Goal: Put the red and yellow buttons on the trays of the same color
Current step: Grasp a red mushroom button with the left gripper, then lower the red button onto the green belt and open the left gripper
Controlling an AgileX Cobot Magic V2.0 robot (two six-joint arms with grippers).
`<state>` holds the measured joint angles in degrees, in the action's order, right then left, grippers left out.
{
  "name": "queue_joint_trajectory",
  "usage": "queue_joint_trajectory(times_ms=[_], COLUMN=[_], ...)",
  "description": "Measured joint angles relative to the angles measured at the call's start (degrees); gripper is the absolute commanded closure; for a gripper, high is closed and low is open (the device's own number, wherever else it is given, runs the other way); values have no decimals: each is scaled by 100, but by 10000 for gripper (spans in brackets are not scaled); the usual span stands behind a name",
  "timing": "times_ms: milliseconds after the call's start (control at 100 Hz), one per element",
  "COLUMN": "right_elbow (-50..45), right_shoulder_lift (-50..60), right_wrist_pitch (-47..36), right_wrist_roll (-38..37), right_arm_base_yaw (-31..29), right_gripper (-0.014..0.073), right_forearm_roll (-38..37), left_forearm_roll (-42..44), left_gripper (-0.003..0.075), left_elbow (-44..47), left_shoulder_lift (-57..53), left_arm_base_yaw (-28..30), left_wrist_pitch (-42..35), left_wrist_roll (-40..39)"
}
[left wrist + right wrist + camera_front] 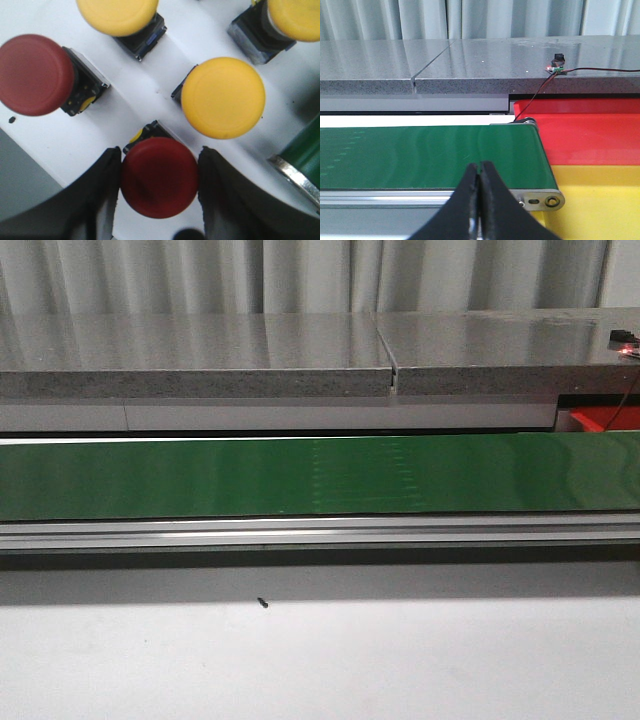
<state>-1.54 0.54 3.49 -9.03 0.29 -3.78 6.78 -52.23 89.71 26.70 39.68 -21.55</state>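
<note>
Red button point(159, 177) sits on the white bench point(45, 145) between the two dark fingers point(97, 200) of the left gripper point(159, 187), seen from the left wrist camera. The fingers stand apart on either side of its mushroom cap, close against it, though whether they actually press on it cannot be told. A second red button point(35, 75) stands upright nearby, its black base showing. Three yellow buttons share the same surface: one point(222, 97) just beside the framed red one, one point(117, 15) farther off, and one point(295, 17) at the picture's corner. A strip of the green conveyor belt point(302, 147) with its metal edge shows at one side.

From the right wrist camera, the right gripper point(480, 200) has its fingers pressed together with nothing between them, hanging over the near edge of the belt. Past the belt's end lie the red tray point(590, 135) and, nearer, the yellow tray point(600, 200), touching each other. In the front view the belt runs across bare, with a grey stone counter point(200, 355) behind it.
</note>
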Motion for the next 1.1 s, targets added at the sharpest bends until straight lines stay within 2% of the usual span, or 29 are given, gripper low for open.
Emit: queue_joint_trajectory(times_ms=[300,770,1100], right_elbow=[0,0,0], right_shoulder_lift=[0,0,0], right_wrist_pitch=[0,0,0], right_wrist_roll=[0,0,0], right_arm_base_yaw=[0,0,0], right_gripper=[685,685,685], right_forearm_roll=[0,0,0], left_forearm_roll=[49,-55,-678], left_gripper=[573,573,573], left_elbow=[0,-11,-870], left_shoulder_lift=[-155,-2228,-2318], left_arm_base_yaw=[0,0,0], left_wrist_pitch=[186,1148,1528], left_wrist_roll=[0,301,869])
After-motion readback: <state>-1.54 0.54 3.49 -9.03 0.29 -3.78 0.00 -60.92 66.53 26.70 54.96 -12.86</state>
